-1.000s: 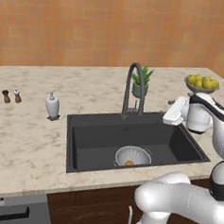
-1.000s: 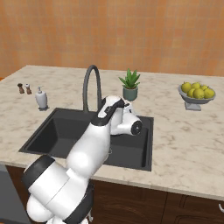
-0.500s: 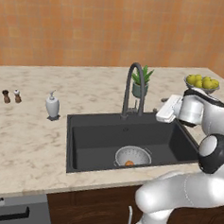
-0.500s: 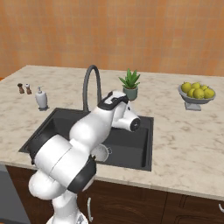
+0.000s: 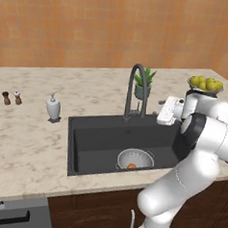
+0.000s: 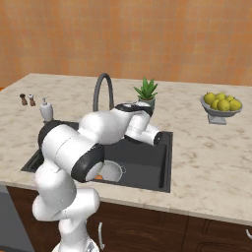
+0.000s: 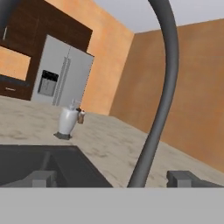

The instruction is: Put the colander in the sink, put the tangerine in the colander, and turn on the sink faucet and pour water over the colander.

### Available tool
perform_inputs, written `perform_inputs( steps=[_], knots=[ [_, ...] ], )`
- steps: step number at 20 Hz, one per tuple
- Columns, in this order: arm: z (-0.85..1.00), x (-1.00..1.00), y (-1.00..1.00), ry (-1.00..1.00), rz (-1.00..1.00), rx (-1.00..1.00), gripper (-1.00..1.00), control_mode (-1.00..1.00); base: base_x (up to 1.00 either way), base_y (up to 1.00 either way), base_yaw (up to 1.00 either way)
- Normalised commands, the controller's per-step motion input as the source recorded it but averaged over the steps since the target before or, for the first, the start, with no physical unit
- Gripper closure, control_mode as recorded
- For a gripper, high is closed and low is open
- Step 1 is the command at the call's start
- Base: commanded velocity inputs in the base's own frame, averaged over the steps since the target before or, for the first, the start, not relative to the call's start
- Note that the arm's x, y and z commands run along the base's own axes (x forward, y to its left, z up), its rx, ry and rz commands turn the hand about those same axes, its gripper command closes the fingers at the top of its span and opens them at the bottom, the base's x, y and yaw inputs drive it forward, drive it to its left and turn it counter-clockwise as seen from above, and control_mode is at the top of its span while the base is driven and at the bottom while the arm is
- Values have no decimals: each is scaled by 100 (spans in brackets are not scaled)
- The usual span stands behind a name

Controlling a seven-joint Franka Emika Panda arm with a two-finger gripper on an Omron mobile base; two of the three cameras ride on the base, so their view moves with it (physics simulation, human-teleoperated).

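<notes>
Kitchen bkgd: orange wall [image 5: 117, 29] behind a beige marble counter [image 5: 27, 143].

Counter w/ dark wood cabinets [image 6: 197, 231] below; grey appliance front [image 5: 12, 215] under its front left corner. On the counter: potted plant [image 5: 144, 84] mid-counter, fruit bowl [image 5: 205, 85] twd back right corner, white pump bottle [image 5: 53, 108] left of centre, salt & pepper shakers [image 5: 12, 97] nr the left edge. Hand view: steel fridge [image 7: 65, 78] w/ dispenser beside dark upper cabinets [image 7: 39, 26], orange side walls. Light even, no hard shadows.
</notes>
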Motion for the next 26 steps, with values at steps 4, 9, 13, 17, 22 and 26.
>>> perform_inputs(
  steps=[4, 9, 13, 17, 22, 26],
  knots=[
    [-6, 33, 3, 0, 7, 1, -100, -100, 0, 0, 0],
    [-18, 21, 14, 0, 1, 1, -100, -100, 0, 0, 0],
    [-13, 22, 18, 0, 0, 0, -100, -100, 0, 0, 0],
    [-4, 31, 5, 0, 0, 0, -100, -100, 0, 0, 0],
    [-3, 34, 3, 0, 0, 0, -100, -100, 0, 0, 0],
    [-18, 33, 12, 0, 0, 0, -100, -100, 0, 0, 0]
  ],
)
